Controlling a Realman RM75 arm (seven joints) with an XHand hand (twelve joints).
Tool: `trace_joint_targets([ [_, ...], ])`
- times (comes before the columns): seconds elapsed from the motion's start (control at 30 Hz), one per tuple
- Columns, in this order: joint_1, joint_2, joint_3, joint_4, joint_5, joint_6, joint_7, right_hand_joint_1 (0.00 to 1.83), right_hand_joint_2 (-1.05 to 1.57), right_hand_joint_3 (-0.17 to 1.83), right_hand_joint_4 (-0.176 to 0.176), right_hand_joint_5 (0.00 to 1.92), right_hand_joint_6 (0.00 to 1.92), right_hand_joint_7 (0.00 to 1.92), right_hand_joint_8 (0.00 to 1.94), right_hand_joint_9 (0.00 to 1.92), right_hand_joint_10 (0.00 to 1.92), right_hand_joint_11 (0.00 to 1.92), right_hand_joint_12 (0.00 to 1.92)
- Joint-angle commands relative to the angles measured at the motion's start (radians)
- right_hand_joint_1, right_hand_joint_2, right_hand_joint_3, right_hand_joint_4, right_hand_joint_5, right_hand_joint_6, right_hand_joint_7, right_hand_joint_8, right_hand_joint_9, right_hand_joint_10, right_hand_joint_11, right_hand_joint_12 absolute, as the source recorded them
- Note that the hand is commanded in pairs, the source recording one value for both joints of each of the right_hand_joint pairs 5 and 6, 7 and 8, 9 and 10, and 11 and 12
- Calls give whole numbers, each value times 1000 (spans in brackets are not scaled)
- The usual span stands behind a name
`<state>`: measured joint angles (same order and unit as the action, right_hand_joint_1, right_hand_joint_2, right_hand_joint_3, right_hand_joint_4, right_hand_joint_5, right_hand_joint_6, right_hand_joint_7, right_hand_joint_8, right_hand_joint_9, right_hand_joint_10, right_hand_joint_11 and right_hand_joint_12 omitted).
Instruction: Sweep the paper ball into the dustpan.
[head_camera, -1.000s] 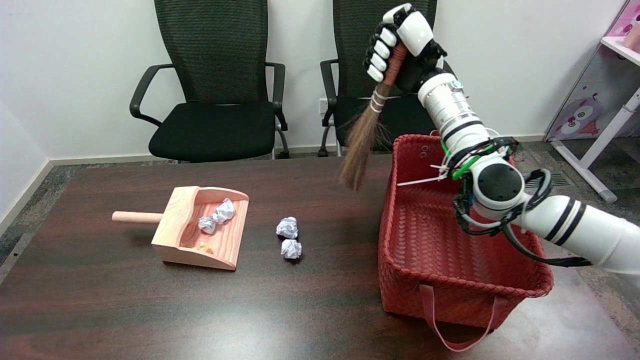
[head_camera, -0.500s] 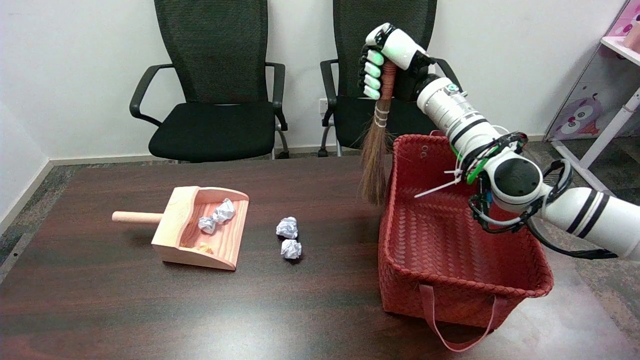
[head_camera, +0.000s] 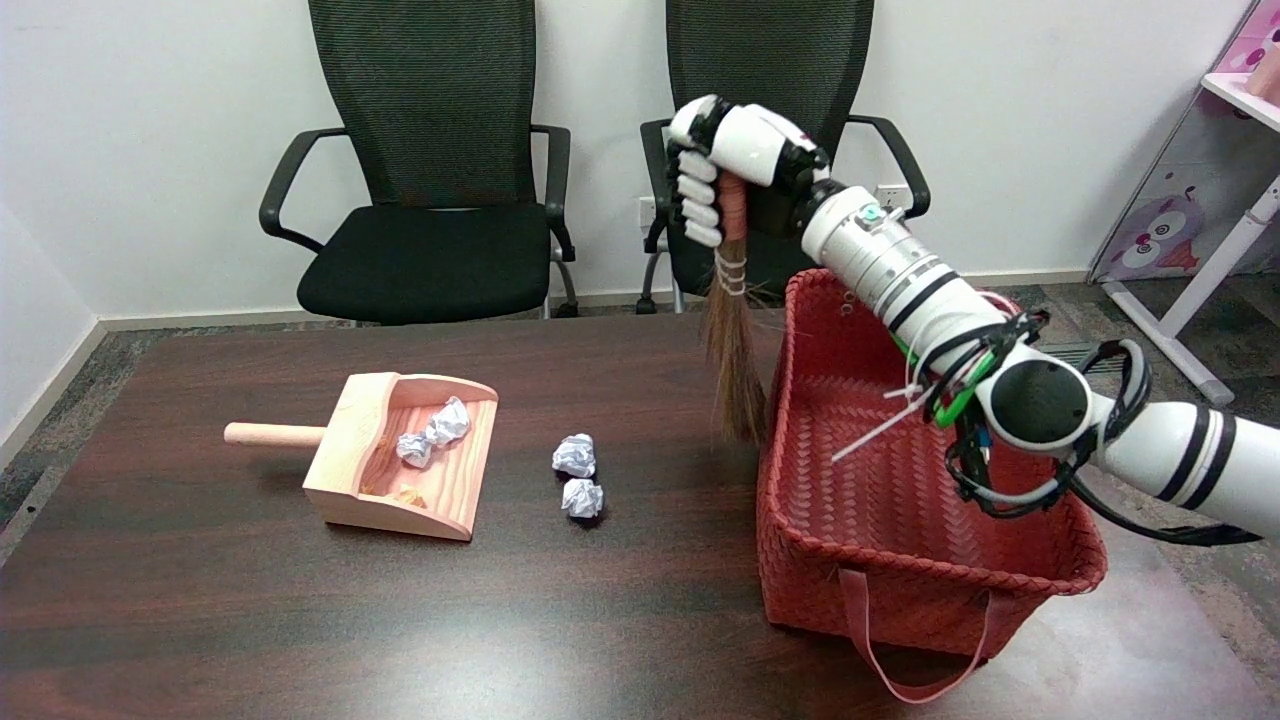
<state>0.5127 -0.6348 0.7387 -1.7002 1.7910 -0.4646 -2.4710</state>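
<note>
Paper balls (head_camera: 578, 474) lie between dustpan (head_camera: 405, 470) and red basket (head_camera: 900, 520).

You have a dark wooden table (head_camera: 620, 620). On it lies a wooden dustpan (head_camera: 400, 460), handle pointing left. Just right of the dustpan's open mouth, two paper balls (head_camera: 578, 474) lie on the bare wood, nearly touching. Well right of the dustpan stands a red woven basket (head_camera: 900, 560).

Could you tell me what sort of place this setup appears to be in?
Probably an office or meeting room: two black mesh office chairs stand against a plain white wall behind a dark wooden table, with a wall socket near the floor.
</note>
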Motion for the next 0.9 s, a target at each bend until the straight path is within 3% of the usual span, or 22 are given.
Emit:
trace_joint_targets([
  [0.03, -17, 5, -45, -110, -160, 151, -20, 865, 1571, 1833, 18, 1920, 1920, 1920, 1920, 1920, 1920, 1920, 1920],
  [0.17, -19, -38, -76, -86, -181, 156, -20, 864, 1571, 1833, 19, 1920, 1920, 1920, 1920, 1920, 1920, 1920, 1920],
  [0.5, -17, -51, -104, -92, -264, 183, -52, 869, 1571, 1833, 19, 1920, 1920, 1920, 1920, 1920, 1920, 1920, 1920],
  [0.9, -4, -251, -59, 72, -414, 309, -89, 873, 1571, 1833, 18, 1920, 1920, 1920, 1920, 1920, 1920, 1920, 1920],
])
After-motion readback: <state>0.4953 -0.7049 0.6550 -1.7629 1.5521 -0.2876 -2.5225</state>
